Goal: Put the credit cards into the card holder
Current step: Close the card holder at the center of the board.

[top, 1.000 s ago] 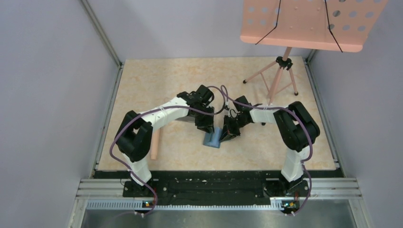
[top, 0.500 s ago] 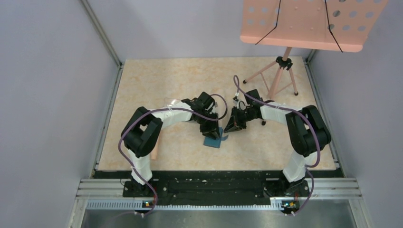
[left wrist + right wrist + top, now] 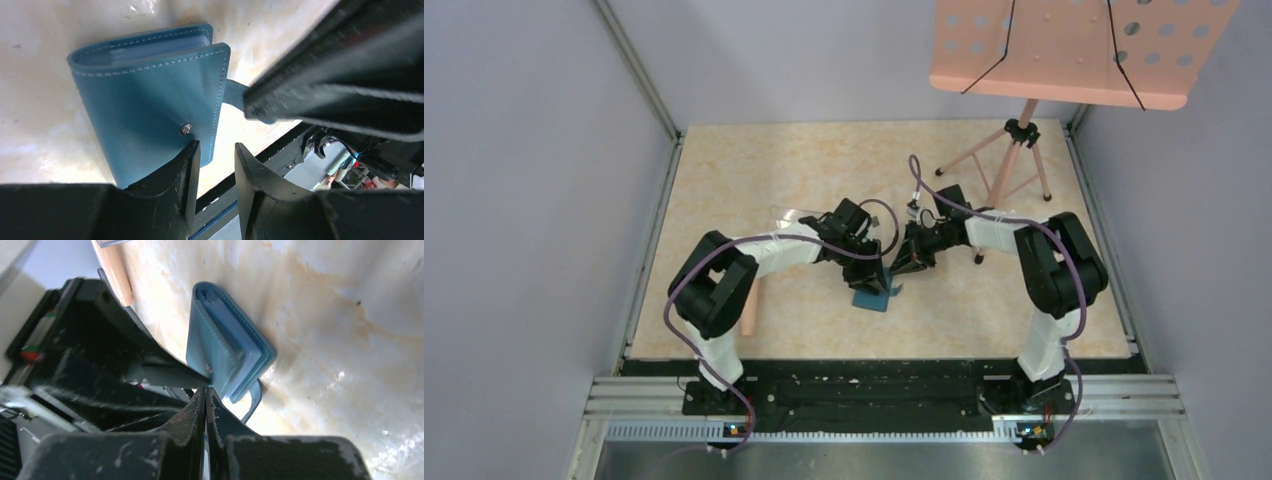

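- Near edge: both arms are bolted to the rail. The left arm [image 3: 724, 290] and right arm [image 3: 1054, 270] both reach inward over the table [image 3: 1024, 310].
- A peach stick [image 3: 751, 305] lies on the table just beside the left arm's elbow, well apart from the work.
- The card holder [image 3: 869, 299] lies on the table near the middle, a bit toward me. It sits under the left gripper and just beside the right one.
- In the left wrist view the holder is folded over, with the teal outer flap up and the snap button [image 3: 186, 129] showing. The strap [image 3: 233, 93] sticks out past the flap edge.
- In the right wrist view the lighter blue inner leaves are slightly fanned at the holder's open edge.
- Left gripper [image 3: 216, 150]: jaws partly apart. One finger [image 3: 172, 175] rests on the flap right below the snap. The flap corner pokes into the gap and bare table shows beside it, so nothing is clamped.
- Right gripper [image 3: 206, 392]: jaws pressed fully together, and I see nothing between them. Its tip is at the holder's open corner by the strap; I can't tell if it touches.
- Clear plastic box [image 3: 784, 214]: behind the left gripper, half hidden by the arm.
- Far right: a pink music stand [image 3: 1074, 50] on tripod legs [image 3: 1009, 170].
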